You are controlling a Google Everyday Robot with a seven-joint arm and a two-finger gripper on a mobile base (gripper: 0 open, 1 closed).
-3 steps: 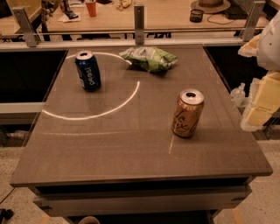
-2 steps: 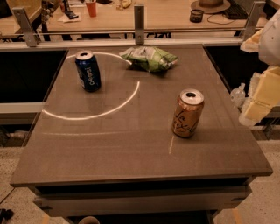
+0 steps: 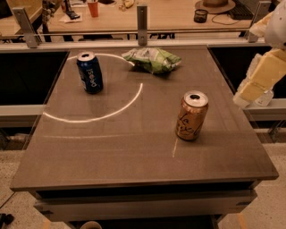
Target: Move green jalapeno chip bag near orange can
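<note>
Since the earlier frame, the robot's cream-coloured arm at the right edge has risen and drawn slightly inward; the cans and the bag lie where they were.

Camera view: a brown, square worktop (image 3: 134,152) is seen from above and in front. The end effector (image 3: 255,81) hangs in the air off the worktop's right edge, level with its middle depth and touching nothing. It is open.

The green jalapeno chip bag (image 3: 153,60) lies flat and crumpled near the far edge of the worktop, a little right of centre. The orange can (image 3: 191,116) stands upright on the right half, nearer the camera, well apart from the bag and inside the right edge. A dark blue can (image 3: 90,72) stands upright at the far left, apart from the bag.

A thin curved line of white light (image 3: 117,108) crosses the worktop's left half, bending from near the bag round in front of the blue can.

Behind the worktop runs a metal rail, and beyond it stands a wooden desk with a red cup (image 3: 93,8) on it.
</note>
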